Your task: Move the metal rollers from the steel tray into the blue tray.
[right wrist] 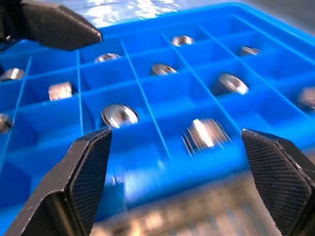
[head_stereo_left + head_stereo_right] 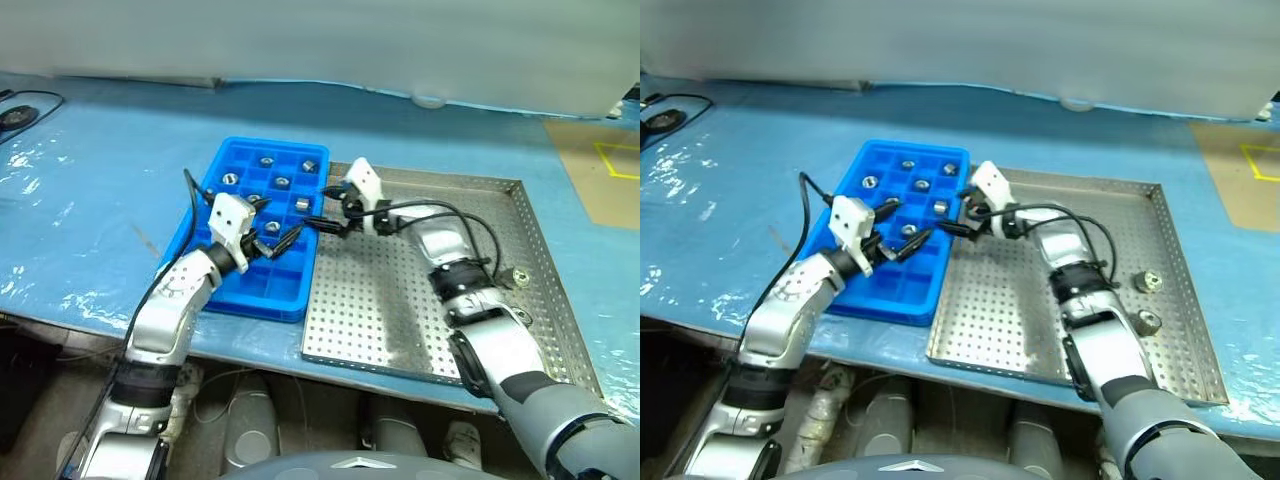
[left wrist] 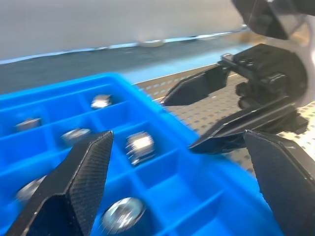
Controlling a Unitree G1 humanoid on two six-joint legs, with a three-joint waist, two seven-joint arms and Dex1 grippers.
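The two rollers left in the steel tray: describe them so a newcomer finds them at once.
Start at the steel tray, the perforated silver square right of the blue tray. The two rollers lie near its right rim, beside the right arm. Every other roller sits in a blue compartment.

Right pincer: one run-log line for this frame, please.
right pincer: open, empty, at blue tray edge | left pincer: open, empty, over tray | metal rollers: two left in steel tray
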